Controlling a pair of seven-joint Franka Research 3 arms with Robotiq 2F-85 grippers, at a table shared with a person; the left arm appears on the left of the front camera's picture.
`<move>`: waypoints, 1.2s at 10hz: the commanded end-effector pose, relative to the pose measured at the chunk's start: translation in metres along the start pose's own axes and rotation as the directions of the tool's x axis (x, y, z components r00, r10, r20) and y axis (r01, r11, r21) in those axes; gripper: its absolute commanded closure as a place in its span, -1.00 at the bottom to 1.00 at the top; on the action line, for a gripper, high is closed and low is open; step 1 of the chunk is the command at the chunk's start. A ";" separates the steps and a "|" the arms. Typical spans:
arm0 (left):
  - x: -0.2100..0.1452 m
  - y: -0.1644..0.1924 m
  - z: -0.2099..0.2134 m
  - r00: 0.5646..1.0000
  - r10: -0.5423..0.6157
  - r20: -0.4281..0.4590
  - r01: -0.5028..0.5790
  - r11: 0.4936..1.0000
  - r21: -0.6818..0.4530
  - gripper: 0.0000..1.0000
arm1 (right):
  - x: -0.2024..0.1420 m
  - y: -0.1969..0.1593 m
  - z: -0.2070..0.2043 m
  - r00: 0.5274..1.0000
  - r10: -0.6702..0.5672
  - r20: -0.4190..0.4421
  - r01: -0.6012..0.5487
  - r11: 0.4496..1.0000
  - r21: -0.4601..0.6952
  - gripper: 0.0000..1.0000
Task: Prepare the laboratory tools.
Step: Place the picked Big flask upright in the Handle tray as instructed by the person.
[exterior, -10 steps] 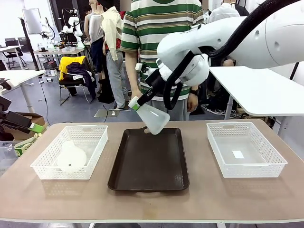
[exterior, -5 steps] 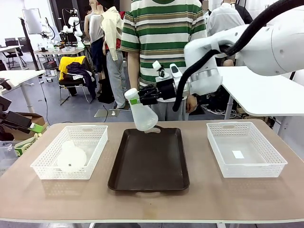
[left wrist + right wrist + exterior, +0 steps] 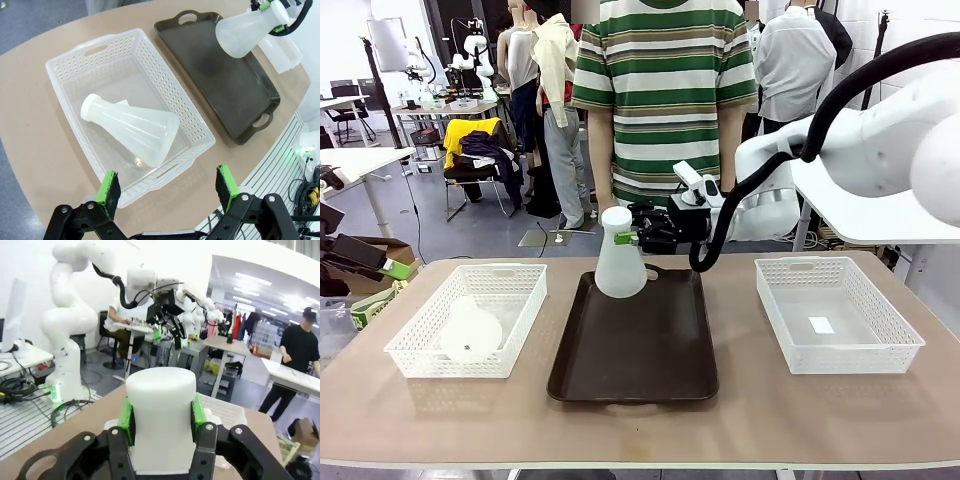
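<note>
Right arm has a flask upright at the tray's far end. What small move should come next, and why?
Probably lower the right gripper a little: it is shut on the neck of the flask, which is upright, base still above the far end of the dark tray, so placement is not done yet.

One frosted-white conical flask [image 3: 620, 265] is held upright above the dark tray's [image 3: 630, 350] far end. The second flask [image 3: 132, 131] lies sideways in a white mesh basket [image 3: 172, 94].
</note>
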State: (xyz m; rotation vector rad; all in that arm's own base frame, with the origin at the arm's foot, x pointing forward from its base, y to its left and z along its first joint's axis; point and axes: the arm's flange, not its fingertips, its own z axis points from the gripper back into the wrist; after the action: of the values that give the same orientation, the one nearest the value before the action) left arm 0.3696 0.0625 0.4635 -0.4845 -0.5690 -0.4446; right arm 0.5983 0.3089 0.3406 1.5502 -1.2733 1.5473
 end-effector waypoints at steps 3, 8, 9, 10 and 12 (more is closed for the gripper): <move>-0.003 0.002 -0.001 1.000 -0.018 0.011 0.018 1.000 -0.016 -1.00 | -0.017 -0.031 0.005 0.984 -0.179 -0.005 0.175 0.969 -0.172 1.00; -0.003 0.002 -0.001 1.000 -0.018 0.011 0.018 1.000 -0.016 -1.00 | -0.044 -0.052 0.007 0.956 -0.294 0.011 0.290 0.933 -0.213 1.00; -0.003 0.002 -0.001 1.000 -0.018 0.011 0.018 1.000 -0.016 -1.00 | -0.052 -0.052 0.009 0.953 -0.302 0.034 0.302 0.930 -0.207 1.00; -0.003 0.002 -0.001 1.000 -0.018 0.011 0.018 1.000 -0.016 -1.00 | -0.060 -0.052 0.011 0.948 -0.316 0.035 0.317 0.927 -0.199 1.00; -0.003 0.002 -0.001 1.000 -0.018 0.011 0.018 1.000 -0.016 -1.00 | -0.073 -0.049 0.013 0.947 -0.317 0.045 0.320 0.934 -0.157 1.00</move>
State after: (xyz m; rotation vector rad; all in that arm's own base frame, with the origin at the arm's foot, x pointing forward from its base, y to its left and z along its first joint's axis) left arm 0.3696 0.0626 0.4634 -0.4841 -0.5688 -0.4444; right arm 0.6483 0.3295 0.2760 1.5307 -1.0694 1.2037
